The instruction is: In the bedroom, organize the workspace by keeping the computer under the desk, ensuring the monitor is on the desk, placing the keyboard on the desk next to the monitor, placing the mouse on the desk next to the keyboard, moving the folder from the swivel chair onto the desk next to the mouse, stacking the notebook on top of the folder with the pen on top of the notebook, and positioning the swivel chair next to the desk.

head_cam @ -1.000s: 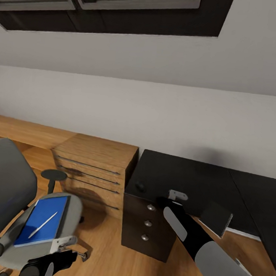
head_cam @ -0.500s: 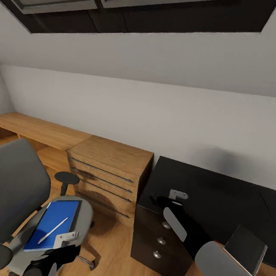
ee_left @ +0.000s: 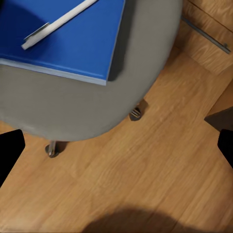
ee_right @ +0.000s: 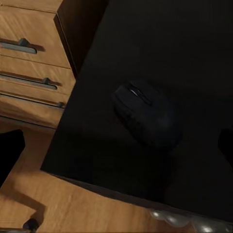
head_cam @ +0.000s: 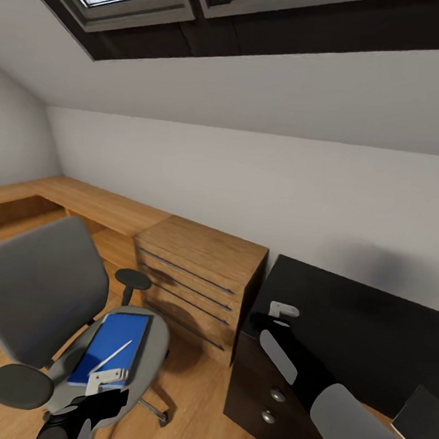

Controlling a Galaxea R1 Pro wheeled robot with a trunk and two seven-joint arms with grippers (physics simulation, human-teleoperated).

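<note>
The grey swivel chair (head_cam: 35, 289) stands on the floor left of the desk (head_cam: 351, 319). On its seat (ee_left: 73, 107) lies the blue folder (head_cam: 115, 345) (ee_left: 63, 41), and the white pen (head_cam: 112, 357) (ee_left: 58, 22) rests on the folder. My left gripper (head_cam: 107, 378) (ee_left: 116, 150) hovers open above the seat's front edge, holding nothing. Above the desk's near left corner, my right gripper (head_cam: 282, 311) (ee_right: 116, 145) is open over the black mouse (ee_right: 145, 114), which sits on the glossy top. No finger touches the mouse.
A light wooden drawer chest (head_cam: 201, 275) (ee_right: 29, 63) sits between the chair and the desk's black drawer unit (head_cam: 266, 398). A low wooden bench (head_cam: 93, 204) runs along the sloped wall. A dark flat slab (head_cam: 422, 413) shows at the right edge. Chair casters (ee_left: 136, 114) rest on wood floor.
The camera has swung left, so chair, chest and desk sit further right in the picture. Both arms keep the same pose, and the folder and pen stay on the seat.
</note>
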